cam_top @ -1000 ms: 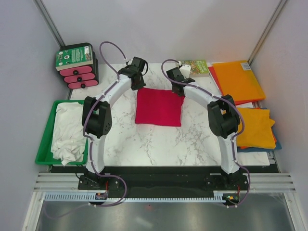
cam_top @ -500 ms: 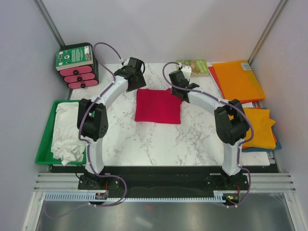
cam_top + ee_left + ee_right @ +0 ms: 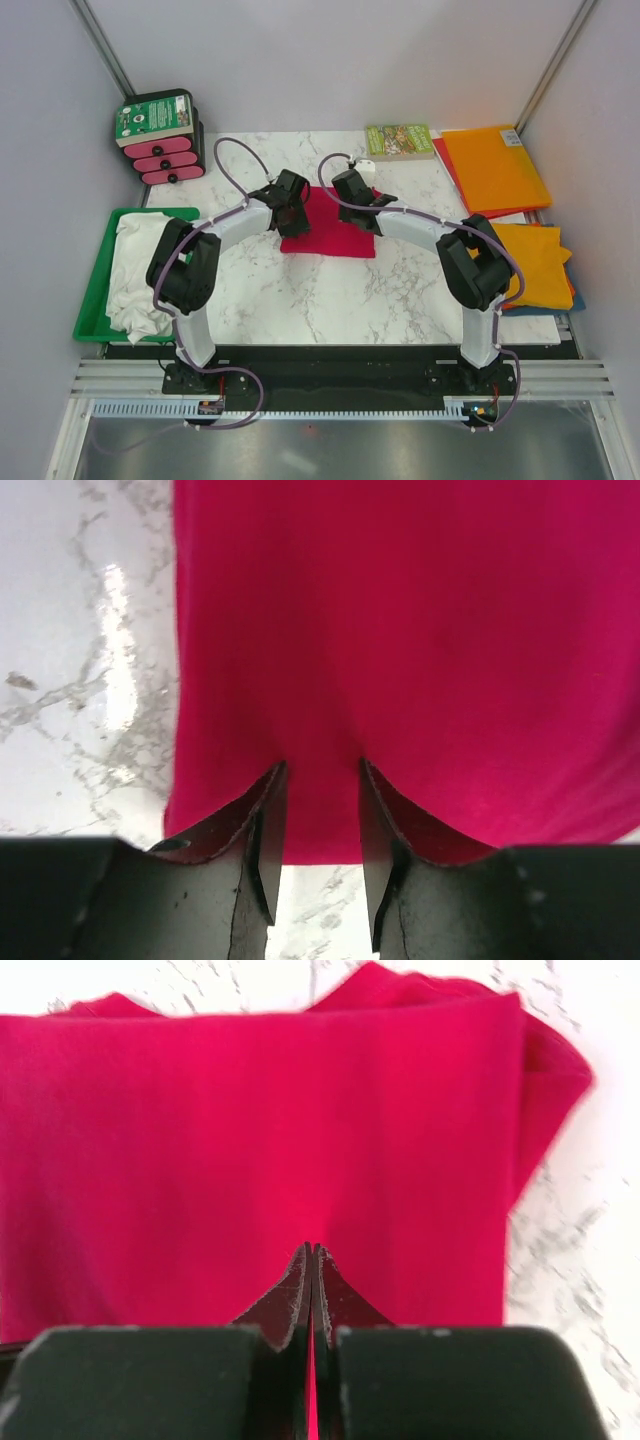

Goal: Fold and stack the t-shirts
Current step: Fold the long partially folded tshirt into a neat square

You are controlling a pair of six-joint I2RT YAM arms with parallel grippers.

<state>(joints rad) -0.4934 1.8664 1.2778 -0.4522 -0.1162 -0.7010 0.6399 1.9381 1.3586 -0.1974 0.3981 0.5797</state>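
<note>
The crimson red t-shirt (image 3: 335, 232) lies folded flat on the marble table's middle. My left gripper (image 3: 296, 214) is over its left part and my right gripper (image 3: 353, 198) over its far right part. In the left wrist view the left gripper (image 3: 318, 765) is open, its tips resting over the red cloth (image 3: 400, 630) just inside one edge. In the right wrist view the right gripper (image 3: 312, 1248) is shut, its tips just above the flat red cloth (image 3: 250, 1140); no cloth is lifted. A white t-shirt (image 3: 140, 270) lies crumpled at the left. Orange t-shirts lie at the right (image 3: 495, 165) (image 3: 535, 262).
The white shirt sits in a green tray (image 3: 92, 300) at the left edge. A black box with pink drawers (image 3: 160, 140) stands at the back left. A green-covered book (image 3: 400, 140) lies at the back. Grey walls close in both sides.
Both grippers have moved from the red shirt's far edge toward me and now sit over the shirt. The shirt stays folded in the same spot.
</note>
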